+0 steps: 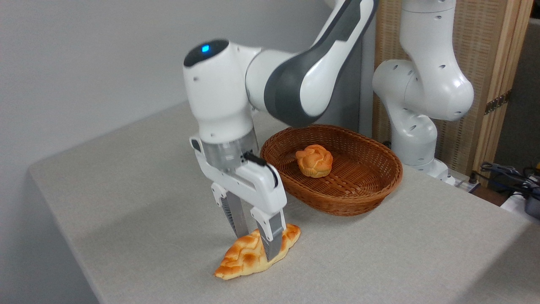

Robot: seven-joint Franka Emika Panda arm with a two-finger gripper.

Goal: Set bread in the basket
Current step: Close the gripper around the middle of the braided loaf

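The bread (237, 258), a long braided loaf with a golden-orange crust, lies on the grey table near its front edge. My gripper (256, 246) is down over the middle of the loaf, open, with one finger behind it and the other finger (272, 247) in front; the jaws straddle the loaf without visibly squeezing it. The loaf still rests on the table. The basket (391, 169), an oval reddish-brown wicker one, stands behind and to the right of the loaf, close to my wrist.
A small round knotted orange bun (314, 160) sits inside the basket. The robot's white base (422, 97) rises behind the basket at the right. Cables (506, 173) lie off the table's far right. The table's left edge (55, 211) is near the loaf.
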